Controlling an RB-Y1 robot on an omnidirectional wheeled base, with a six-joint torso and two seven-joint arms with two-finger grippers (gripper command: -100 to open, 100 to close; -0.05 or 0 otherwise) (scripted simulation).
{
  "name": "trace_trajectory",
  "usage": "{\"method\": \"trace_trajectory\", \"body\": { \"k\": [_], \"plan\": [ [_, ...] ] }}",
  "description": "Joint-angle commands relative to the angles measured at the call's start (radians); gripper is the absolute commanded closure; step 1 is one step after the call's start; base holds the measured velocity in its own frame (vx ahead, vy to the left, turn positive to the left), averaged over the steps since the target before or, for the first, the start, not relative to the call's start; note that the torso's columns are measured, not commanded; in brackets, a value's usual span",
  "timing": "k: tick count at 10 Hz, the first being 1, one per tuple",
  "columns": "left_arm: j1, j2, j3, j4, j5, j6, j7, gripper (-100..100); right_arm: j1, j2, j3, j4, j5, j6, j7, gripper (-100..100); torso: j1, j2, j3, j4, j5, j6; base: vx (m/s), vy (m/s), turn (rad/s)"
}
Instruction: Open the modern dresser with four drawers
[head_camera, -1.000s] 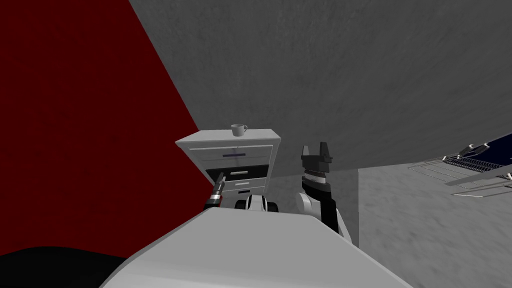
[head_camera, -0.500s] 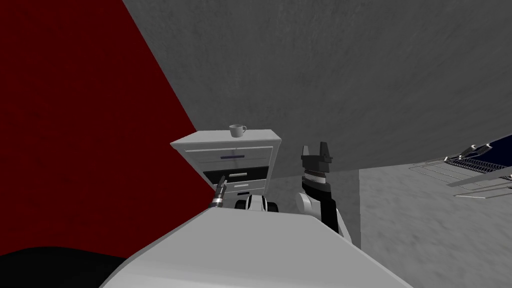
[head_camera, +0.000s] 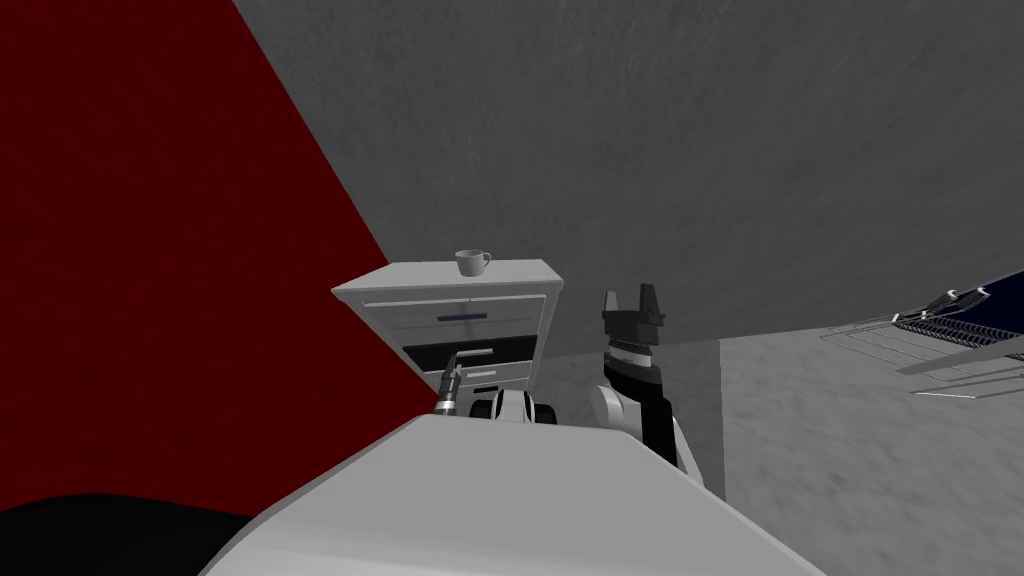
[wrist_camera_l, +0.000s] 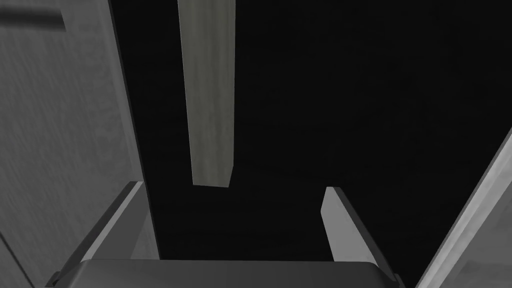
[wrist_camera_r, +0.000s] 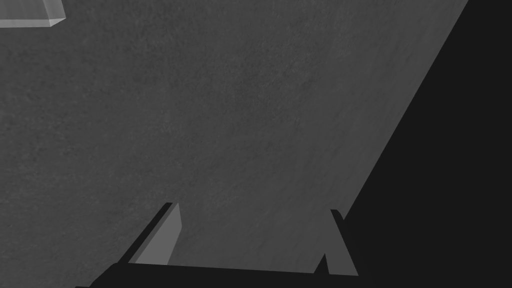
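Note:
The light grey dresser (head_camera: 520, 320) stands against the grey wall, ahead and a little left of me. Its top drawer carries a dark handle (head_camera: 462, 316); the drawer below has a dark front (head_camera: 425, 355) with a pale bar handle (head_camera: 477, 352). My left gripper (head_camera: 457, 360) reaches toward that pale handle. In the left wrist view the handle (wrist_camera_l: 207, 95) hangs over the dark front, its end just ahead of my open left gripper (wrist_camera_l: 235, 210), nearer one finger and untouched. My right gripper (head_camera: 630, 296) is raised beside the dresser, open and empty (wrist_camera_r: 250, 220).
A small cup (head_camera: 471, 262) stands on the dresser's top. A dark red wall (head_camera: 150, 250) runs close along the dresser's left side. A wire rack (head_camera: 940, 335) lies on the grey floor far to the right.
My left gripper has moved right, closer to the pale handle of the dark drawer. The head view has shifted slightly, so the dresser looks a little nearer. The right arm has kept still.

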Motion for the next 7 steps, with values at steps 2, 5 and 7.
{"method": "trace_trajectory", "body": {
  "k": [2,5,7],
  "plan": [
    [-0.008,0.001,0.003,-0.033,0.002,0.041,0.001,-100,0.0,0.0,0.0,0.0,0.0,0.0,0.0,0,0.0,-0.002,-0.001,0.0,0.0,0.0,0.047,0.0,-0.004],
    [0.0,-0.002,0.0,0.001,0.0,-0.001,0.0,100,0.0,0.0,0.0,0.0,0.0,0.0,0.0,0,0.0,0.003,0.001,0.001,0.0,0.0,-0.023,-0.001,0.006],
    [-0.002,0.029,0.001,-0.006,0.001,0.006,0.002,-100,0.0,0.0,0.0,0.0,0.0,0.0,0.0,0,0.001,-0.003,-0.001,-0.001,0.001,0.0,-0.019,-0.003,-0.001]
  ]
}}
